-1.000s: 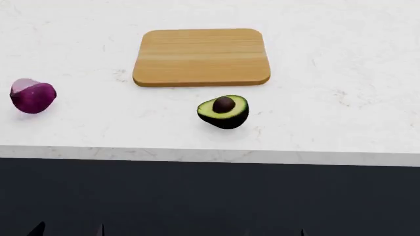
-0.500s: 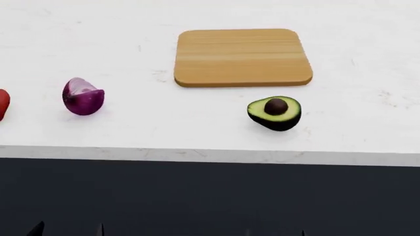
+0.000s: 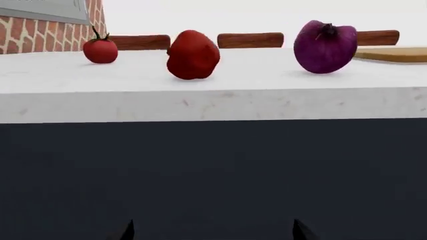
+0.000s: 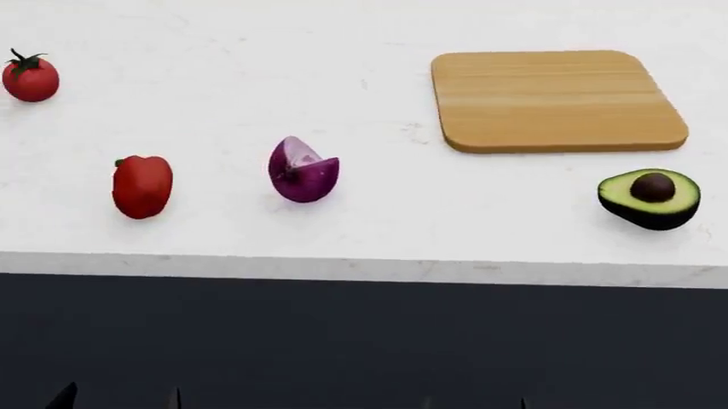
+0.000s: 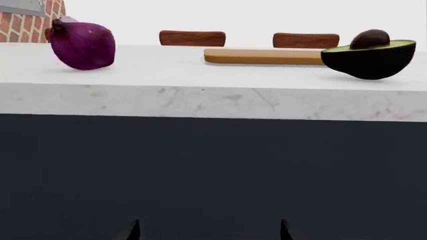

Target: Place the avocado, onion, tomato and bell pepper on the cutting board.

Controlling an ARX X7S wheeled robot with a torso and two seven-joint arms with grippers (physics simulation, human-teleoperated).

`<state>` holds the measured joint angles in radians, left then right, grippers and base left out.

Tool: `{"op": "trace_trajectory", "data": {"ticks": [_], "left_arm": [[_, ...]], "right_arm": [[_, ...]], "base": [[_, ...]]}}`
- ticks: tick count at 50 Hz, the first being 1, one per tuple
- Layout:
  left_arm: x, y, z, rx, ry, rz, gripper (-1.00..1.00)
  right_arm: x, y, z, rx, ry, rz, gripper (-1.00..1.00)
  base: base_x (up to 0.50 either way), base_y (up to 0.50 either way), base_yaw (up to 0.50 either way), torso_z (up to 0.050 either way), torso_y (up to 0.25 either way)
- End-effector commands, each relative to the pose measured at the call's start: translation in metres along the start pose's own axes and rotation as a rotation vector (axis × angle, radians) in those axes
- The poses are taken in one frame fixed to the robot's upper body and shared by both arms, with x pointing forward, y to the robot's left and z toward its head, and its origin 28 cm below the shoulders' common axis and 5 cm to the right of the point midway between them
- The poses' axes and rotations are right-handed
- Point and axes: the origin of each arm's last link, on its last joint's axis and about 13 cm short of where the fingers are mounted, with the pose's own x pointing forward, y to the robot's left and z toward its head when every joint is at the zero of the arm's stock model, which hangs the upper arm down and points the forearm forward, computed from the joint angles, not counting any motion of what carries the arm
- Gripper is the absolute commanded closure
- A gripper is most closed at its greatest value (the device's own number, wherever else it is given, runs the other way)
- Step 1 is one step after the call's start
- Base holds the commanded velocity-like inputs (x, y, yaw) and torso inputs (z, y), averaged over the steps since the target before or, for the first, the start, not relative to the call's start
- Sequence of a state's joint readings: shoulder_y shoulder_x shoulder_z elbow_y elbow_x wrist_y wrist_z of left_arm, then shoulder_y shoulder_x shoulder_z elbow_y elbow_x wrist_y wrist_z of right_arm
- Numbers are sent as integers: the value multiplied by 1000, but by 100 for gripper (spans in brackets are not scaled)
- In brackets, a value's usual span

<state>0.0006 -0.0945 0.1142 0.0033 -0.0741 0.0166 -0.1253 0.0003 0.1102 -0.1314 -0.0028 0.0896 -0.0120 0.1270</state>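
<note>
- Head view: a white marbled counter point(image 4: 376, 213) is seen above a dark cabinet front point(image 4: 364, 341). The cutting board point(image 4: 557, 100) lies bare at about 1 o'clock. The avocado point(image 4: 650, 198) rests pit-up at 4 o'clock of the board, near its corner but apart. The onion point(image 4: 303, 170) sits near the middle, the bell pepper point(image 4: 142, 186) at 9 o'clock of it, and the tomato point(image 4: 31, 77) at 10 o'clock near the frame edge. Only dark fingertip points of the left gripper point(image 4: 119, 398) and right gripper point(image 4: 476, 400) are seen at 6 o'clock, spread apart and holding nothing.
- Left wrist view: the tomato point(image 3: 101, 50), pepper point(image 3: 193, 55) and onion point(image 3: 325, 46) are seen on the counter edge point(image 3: 213, 102). A brick wall point(image 3: 47, 30) and brown chair backs point(image 3: 250, 40) stand behind. The tips are spread, empty.
- Right wrist view: the onion point(image 5: 82, 44), board point(image 5: 263, 56) and avocado point(image 5: 369, 56) are seen along the counter. The tips are spread, empty.
</note>
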Motion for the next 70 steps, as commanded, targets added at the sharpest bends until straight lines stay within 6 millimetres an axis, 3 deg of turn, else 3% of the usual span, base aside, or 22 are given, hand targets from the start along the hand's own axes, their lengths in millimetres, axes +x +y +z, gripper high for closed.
{"op": "trace_trajectory", "data": {"ticks": [1,15,21,30,40,52,58,63,70], "left_arm": [[0,0,0,4,-3,1,-100],[-1,0,2,0,-14,-4,-100],[2,6,15,40,-5,33,-100],[8,16,64,75,-16,60,-100],[9,18,116,73,-22,-2,-100],[25,32,154,102,3,-52,-100],[41,42,180,76,29,-71,-100],[66,46,195,145,17,-55,-100],[95,52,238,85,35,-86,-100]], "right_arm": [[0,0,0,3,-1,-2,-100],[-1,-2,1,23,-11,-18,-100],[-5,-4,17,-7,-37,-46,-100],[7,-16,63,-158,-85,-103,-100],[16,-25,114,-194,-89,-76,-100],[38,-38,165,-226,-67,-40,-100],[61,-45,197,-286,-94,-17,-100],[83,-46,222,-348,-105,6,-100],[106,-48,245,-337,-90,49,-100]], "base": [[0,500,0,0,0],[0,107,0,0,0],[0,0,0,0,0],[0,0,0,0,0],[0,0,0,0,0],[0,0,0,0,0],[0,0,0,0,0],[0,0,0,0,0],[0,0,0,0,0]]}}
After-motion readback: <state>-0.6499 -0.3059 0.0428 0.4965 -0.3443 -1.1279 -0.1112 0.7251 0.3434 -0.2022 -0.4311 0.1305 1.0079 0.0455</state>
